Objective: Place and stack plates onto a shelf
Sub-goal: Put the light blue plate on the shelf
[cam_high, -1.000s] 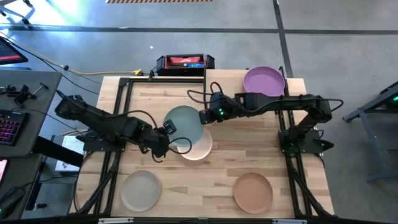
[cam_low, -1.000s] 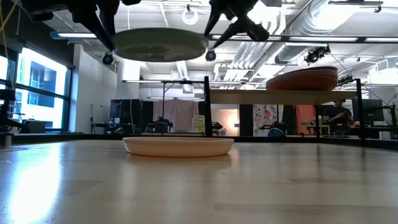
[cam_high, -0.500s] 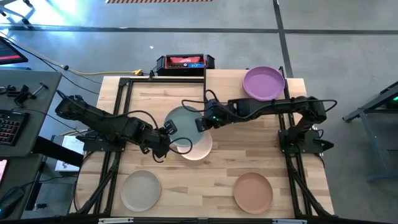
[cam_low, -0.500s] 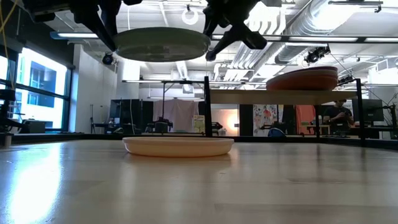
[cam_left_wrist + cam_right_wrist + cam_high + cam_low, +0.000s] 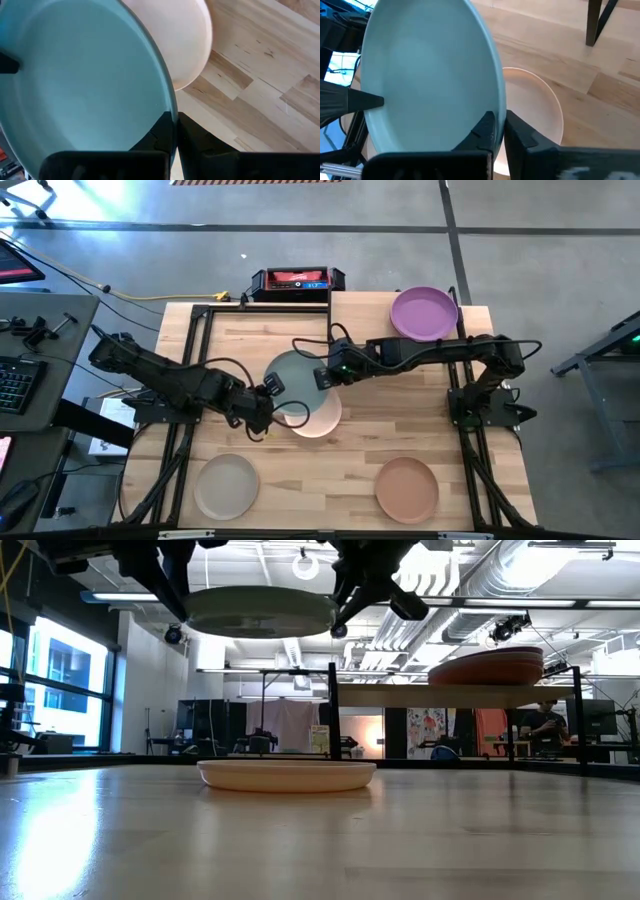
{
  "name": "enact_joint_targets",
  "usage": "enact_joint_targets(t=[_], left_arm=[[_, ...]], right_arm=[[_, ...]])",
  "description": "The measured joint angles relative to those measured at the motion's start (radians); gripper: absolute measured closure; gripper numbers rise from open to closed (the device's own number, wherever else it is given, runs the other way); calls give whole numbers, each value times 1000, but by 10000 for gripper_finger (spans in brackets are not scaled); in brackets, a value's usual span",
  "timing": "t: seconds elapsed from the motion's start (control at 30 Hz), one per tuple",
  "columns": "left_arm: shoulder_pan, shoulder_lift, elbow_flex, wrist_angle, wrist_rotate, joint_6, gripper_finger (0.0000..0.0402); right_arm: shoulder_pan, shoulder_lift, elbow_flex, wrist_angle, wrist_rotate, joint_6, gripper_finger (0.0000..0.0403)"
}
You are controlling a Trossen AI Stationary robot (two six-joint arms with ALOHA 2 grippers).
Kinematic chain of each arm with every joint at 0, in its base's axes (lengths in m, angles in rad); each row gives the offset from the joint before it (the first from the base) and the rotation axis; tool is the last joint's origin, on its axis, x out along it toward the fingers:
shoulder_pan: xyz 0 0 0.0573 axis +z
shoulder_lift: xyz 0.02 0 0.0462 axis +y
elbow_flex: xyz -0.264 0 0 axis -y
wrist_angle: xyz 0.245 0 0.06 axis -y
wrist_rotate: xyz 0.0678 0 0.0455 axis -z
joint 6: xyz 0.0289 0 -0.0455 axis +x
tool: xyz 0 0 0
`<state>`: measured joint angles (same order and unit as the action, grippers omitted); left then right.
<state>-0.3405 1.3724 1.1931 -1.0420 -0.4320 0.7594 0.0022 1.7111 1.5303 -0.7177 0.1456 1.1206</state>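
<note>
A teal plate [image 5: 297, 372] hangs level in the air above a cream plate [image 5: 318, 418] that rests by its base on the table's middle. My left gripper [image 5: 272, 393] is shut on the teal plate's near-left rim. My right gripper [image 5: 322, 376] is shut on its right rim. In the low view the teal plate [image 5: 258, 610] hangs high over the cream plate [image 5: 287, 775]. The shelf [image 5: 360, 308] stands at the far right with a purple plate [image 5: 424, 312] on it. My left gripper pinches the teal plate's rim [image 5: 172, 105] between its two fingers, one inside the plate and one outside. It comes in steeply downward from the table's left. The plate is lifted clear and level. My right gripper pinches the opposite rim [image 5: 502, 102], one finger inside the plate and one outside. It comes in from the table's right. The plate hangs level between the two grippers, clear of the cream plate below.
A beige plate [image 5: 227, 485] lies near the table's front left and a terracotta plate [image 5: 406, 488] near its front right. A red and black box [image 5: 297, 280] sits beyond the far edge. Bare wood shows between the two front plates.
My right gripper has gone toward the table's left to the teal plate's right rim and has shut on it. The teal plate has stayed level in my left gripper's hold.
</note>
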Motion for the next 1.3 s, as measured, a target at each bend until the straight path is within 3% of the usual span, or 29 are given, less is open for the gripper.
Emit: enact_joint_targets(t=[0.2,0.47,0.9,1.3], left_arm=[[0,0,0,1,-44,-85,382],[1,0,0,2,-19,-229,362],[-1,-9,0,-2,-59,-409,304],[-2,-68,0,-10,-80,-446,298]], right_arm=[[0,0,0,-4,3,4,401],[-2,0,0,-3,-1,1,402],[-18,0,0,-14,-13,-22,403],[-82,-7,0,-32,-50,-89,402]])
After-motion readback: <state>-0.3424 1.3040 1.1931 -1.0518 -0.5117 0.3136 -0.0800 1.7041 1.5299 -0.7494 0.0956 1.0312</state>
